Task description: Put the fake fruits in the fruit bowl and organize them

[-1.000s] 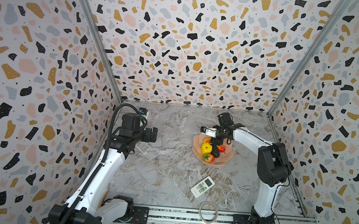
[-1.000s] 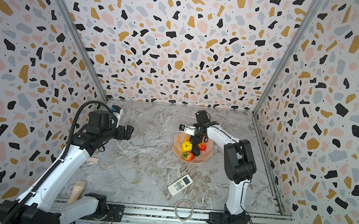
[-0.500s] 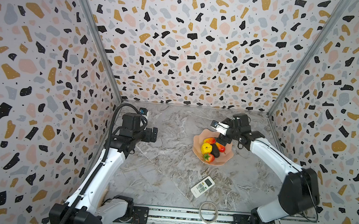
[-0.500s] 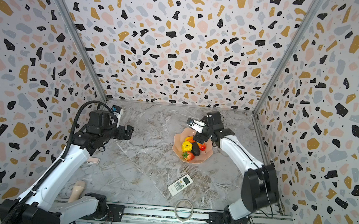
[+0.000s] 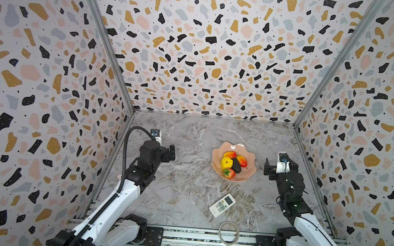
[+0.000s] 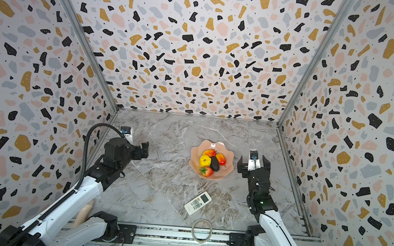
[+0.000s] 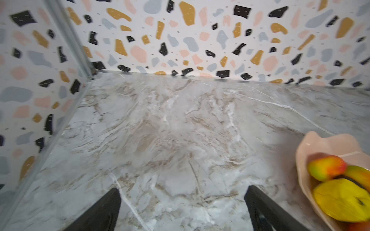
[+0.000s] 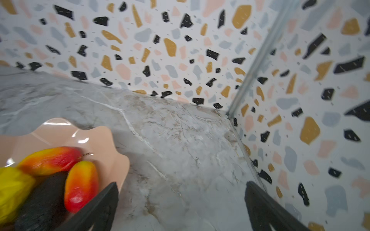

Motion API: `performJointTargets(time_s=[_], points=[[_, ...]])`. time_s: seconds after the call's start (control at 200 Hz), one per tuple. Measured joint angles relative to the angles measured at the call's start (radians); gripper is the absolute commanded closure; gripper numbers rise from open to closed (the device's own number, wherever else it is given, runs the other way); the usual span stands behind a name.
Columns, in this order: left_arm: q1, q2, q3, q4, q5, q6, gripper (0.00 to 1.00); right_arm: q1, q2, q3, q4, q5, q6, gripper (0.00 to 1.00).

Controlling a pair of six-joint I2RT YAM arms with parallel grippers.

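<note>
Fruit bowl [image 5: 250,170] is looking glossy and glaze-smooth, with white glare sitting at its 12 o'clock rim. Avocado [image 8: 40,200] is reading rough, matt and dark. Oblong fruits [image 8: 81,186] are showing smooth skin with a slight sheen. Yellow fruit [image 7: 340,202] is looking waxy and lumpy. Surface [image 5: 179,200] is showing a smooth marble print with low sheen. Walls [image 5: 209,56] are looking matt, printed terrazzo. Remote [image 5: 222,205], at the bowl's 6 o'clock, is looking like white plastic. Fingers [image 8: 100,208] are looking matt black.

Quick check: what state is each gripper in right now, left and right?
Left gripper: open, holding nothing.
Right gripper: open, holding nothing, beside the fruit bowl.
</note>
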Motion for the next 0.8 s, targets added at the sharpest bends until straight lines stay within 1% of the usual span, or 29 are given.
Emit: performJointTargets(time_s=[0.08,0.145,0.225,0.305,0.436,0.556,0.646,0.736,0.801], points=[[0.001,-0.028,-0.117,0.123,-0.114,0.027,0.01,-0.014,0.023,-0.055,0.063,0.06,0.062,0.01],[0.002,-0.047,-0.205,0.222,-0.193,0.051,0.01,-0.022,0.058,-0.102,0.136,0.082,0.092,0.01],[0.003,-0.057,-0.298,0.338,-0.275,0.071,0.0,-0.031,0.12,-0.153,0.245,0.082,0.1,0.01],[0.012,-0.048,-0.367,0.442,-0.331,0.086,0.0,-0.04,0.207,-0.181,0.364,0.066,0.092,0.01],[0.059,0.018,-0.423,0.587,-0.354,0.105,0.0,-0.055,0.379,-0.18,0.549,0.028,0.082,0.01],[0.098,0.126,-0.441,0.734,-0.354,0.12,0.0,-0.064,0.552,-0.175,0.701,0.001,0.082,0.01],[0.105,0.222,-0.45,0.835,-0.356,0.135,0.0,-0.065,0.679,-0.172,0.805,-0.015,0.077,0.01],[0.114,0.306,-0.433,0.879,-0.34,0.141,0.0,-0.068,0.736,-0.158,0.835,-0.032,0.075,0.01],[0.116,0.387,-0.43,0.975,-0.322,0.146,0.01,-0.079,0.737,-0.143,0.838,-0.047,0.078,0.01]])
